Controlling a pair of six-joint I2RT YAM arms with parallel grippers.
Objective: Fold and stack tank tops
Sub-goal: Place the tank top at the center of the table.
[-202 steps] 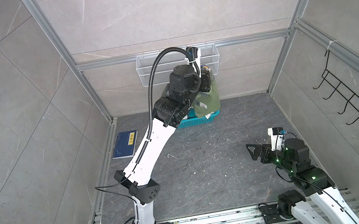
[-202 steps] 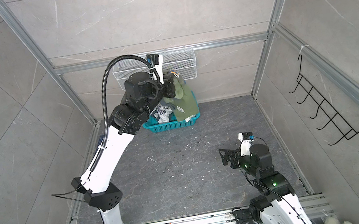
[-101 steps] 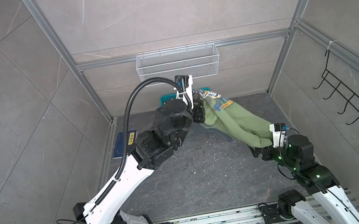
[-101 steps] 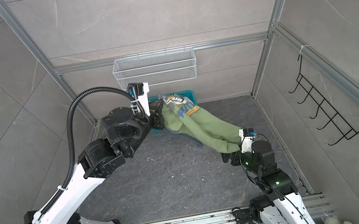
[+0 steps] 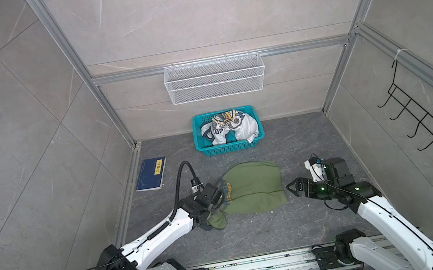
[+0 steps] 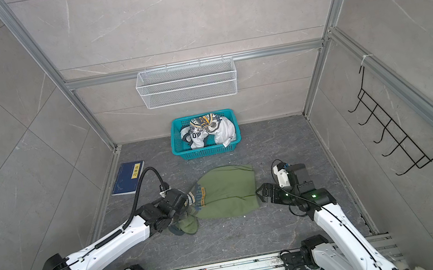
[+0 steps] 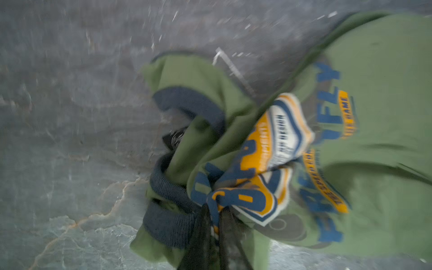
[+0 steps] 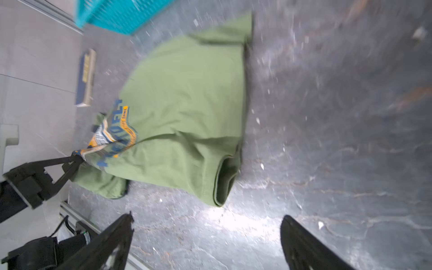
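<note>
The worktop [image 5: 255, 233] carries the olive tank top [image 5: 251, 192] at its centre, half spread, collar end bunched. The teal basket [image 5: 229, 148] at the rear edge holds the crumpled white tank top [image 5: 247, 129]. The left tool [image 7: 215, 211] pinches the olive tank top at its printed badge; the right tool [image 8: 207, 216] stands wide, empty, just beside the hem. Hazard: pulling on one pinch would likely drag and rebunch the cloth. Bare worktop lies toward the front and right edges.
</note>
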